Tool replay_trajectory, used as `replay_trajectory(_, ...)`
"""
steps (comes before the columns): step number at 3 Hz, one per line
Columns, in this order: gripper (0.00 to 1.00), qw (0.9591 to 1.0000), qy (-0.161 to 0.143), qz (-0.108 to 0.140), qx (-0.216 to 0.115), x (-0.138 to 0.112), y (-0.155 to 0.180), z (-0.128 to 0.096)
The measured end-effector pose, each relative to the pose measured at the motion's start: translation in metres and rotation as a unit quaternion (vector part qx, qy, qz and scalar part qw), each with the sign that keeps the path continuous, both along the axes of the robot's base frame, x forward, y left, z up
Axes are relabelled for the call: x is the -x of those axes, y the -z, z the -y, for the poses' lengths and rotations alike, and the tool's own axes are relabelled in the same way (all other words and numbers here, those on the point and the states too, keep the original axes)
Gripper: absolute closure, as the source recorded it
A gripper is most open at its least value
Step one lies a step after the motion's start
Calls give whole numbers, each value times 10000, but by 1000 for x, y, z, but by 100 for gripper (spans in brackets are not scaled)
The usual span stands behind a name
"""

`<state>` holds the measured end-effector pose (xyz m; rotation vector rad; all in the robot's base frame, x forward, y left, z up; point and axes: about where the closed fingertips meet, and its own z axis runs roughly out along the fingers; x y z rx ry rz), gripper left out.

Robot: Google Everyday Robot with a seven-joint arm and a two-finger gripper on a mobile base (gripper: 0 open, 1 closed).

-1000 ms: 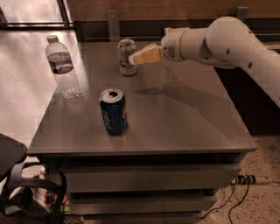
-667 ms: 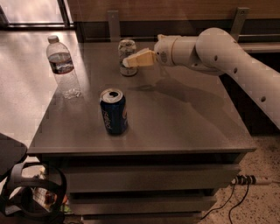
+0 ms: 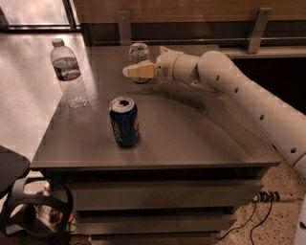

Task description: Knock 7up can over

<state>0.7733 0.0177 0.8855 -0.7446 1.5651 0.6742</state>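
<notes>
Jaws at upright 7up can [image 3: 138, 50]

One camera looks steeply down from above the near edge of the flat grey table [image 3: 201, 139], facing across it towards the brown wooden back wall [image 3: 191, 9]. It stands at middle range, so the whole tabletop fits. The white jointed arm [image 3: 248, 95] enters from the right edge. Its pale yellow gripper [image 3: 133, 72] lies at the far middle of the view, just before the small silver-grey 7up can [image 3: 138, 50].
</notes>
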Motion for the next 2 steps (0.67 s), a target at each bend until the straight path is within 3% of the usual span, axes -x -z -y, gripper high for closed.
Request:
replay_trajectory(1, 23, 9998, -44, 47, -166, -5, 4, -11)
replay_trajectory(2, 54, 9998, -76, 47, -179, -5, 5, -16)
